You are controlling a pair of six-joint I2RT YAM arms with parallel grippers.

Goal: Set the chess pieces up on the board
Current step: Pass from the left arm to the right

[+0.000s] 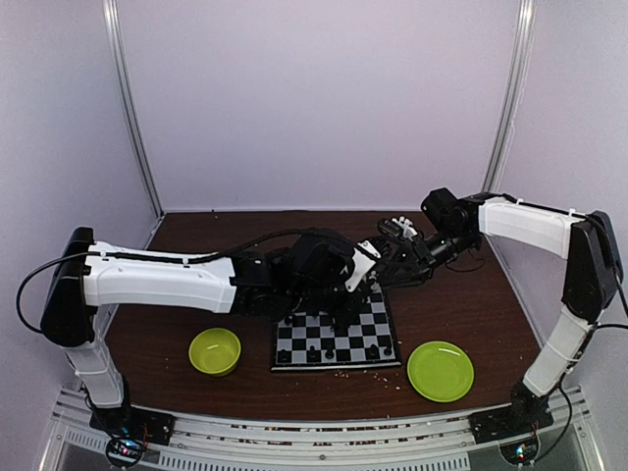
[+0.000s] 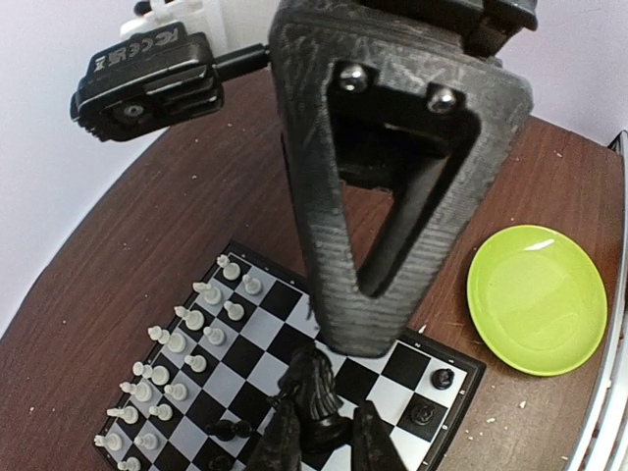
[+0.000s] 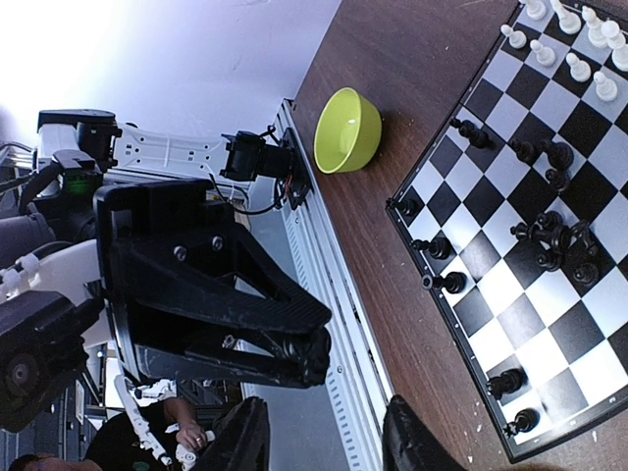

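Supporting surface: brown table [image 1: 196, 235], which carries everything listed below.
Left arm [image 1: 157, 283]: white and black, stretched from the near left corner out over the board.
Right arm [image 1: 530, 224]: reaches in from the right, with its wrist over the board's far edge.
Chessboard [image 1: 363, 339]: black and white checks, lying flat at the front middle of the table, between bowl and plate and touching neither.
Plate [image 1: 441, 371]: lime-green, to the right of the board.
Bowl [image 1: 215, 351]: lime-green, to the left of the board.
Right gripper [image 3: 324, 446]: spread wide with nothing between its fingers. In the left wrist view one finger [image 2: 314, 177] hangs just above the left gripper.
Left gripper [image 2: 319, 442]: drawn narrow on a black piece [image 2: 314, 388], high above the board.
White pieces [image 2: 175, 341]: upright in two rows along one edge of the board.
Black pieces [image 3: 439, 246]: scattered over the opposite half, several near the rim and a tight knot mid-board. I cannot tell whether all of them stand upright.
Step, as judged: carrying the held black piece to its home square, with the black side only partly arranged.
Hazard, collision: the two grippers sit almost on top of each other, so a lift by the left could strike the right's finger.
Hazard, toppling: the held piece is well above the mid-board knot, but lowering it close by could knock those pieces over.
Hazard, slip: the piece is tiny and smooth, so it may twist out of the grip.
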